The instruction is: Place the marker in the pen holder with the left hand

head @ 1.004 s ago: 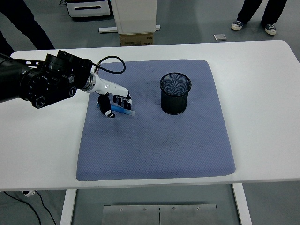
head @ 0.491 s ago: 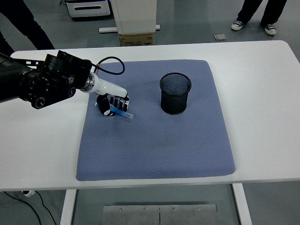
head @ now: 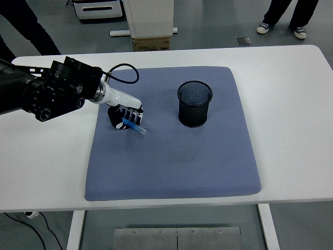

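Observation:
My left hand point(head: 126, 116) is over the left part of the blue-grey mat point(head: 171, 156), its fingers curled around a blue marker point(head: 136, 126). The marker tilts, its lower end sticking out down and to the right of the fingers, just above the mat. A black mesh pen holder point(head: 195, 103) stands upright on the mat to the right of the hand, about a hand's width or more away, and nothing shows inside it. My left arm point(head: 47, 94) comes in from the left edge. No right arm shows.
The mat lies on a white table point(head: 291, 94). A black cable point(head: 122, 70) loops above my wrist at the mat's back left corner. People's legs point(head: 26, 26) and shoes point(head: 281, 28) stand on the floor beyond the table, with a cardboard box point(head: 151, 42) there too.
The left hand has closed further with the marker in its grasp, and the marker has tipped from lying nearly flat to slanting down to the right.

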Tool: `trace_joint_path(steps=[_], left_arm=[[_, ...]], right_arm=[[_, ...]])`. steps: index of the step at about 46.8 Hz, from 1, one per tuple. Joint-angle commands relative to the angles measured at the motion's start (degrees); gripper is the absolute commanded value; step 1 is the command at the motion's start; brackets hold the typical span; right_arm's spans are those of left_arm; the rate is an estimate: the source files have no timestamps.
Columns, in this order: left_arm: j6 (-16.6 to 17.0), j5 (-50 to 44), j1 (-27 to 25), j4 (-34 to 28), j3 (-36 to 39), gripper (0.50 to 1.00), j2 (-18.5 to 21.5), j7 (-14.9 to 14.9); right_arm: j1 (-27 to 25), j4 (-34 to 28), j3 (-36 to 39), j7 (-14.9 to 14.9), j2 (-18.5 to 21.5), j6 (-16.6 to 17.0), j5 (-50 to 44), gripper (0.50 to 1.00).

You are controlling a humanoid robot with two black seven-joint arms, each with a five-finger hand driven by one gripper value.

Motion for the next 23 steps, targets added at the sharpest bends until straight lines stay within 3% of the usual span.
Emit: trace_joint_path(steps=[1,14,22,23], left_arm=[[0.0,0.0,0.0,0.0,0.0,0.528,0.0,0.0],[0.0,0.0,-0.1,0.2,0.0,0.5,0.0,0.0],[0.0,0.0,-0.1,0.2,0.0,0.505,0.0,-0.1],[0.0,0.0,-0.1,0.2,0.0,0.525,0.0,-0.1]], right_arm=[[0.0,0.0,-0.1,0.0,0.0,0.0,0.0,1.0],[0.0,0.0,-0.1,0.0,0.0,0.0,0.0,1.0],[0.0,0.0,-0.1,0.0,0.0,0.0,0.0,1.0],[0.0,0.0,0.0,0.0,0.0,0.0,0.0,1.0]])
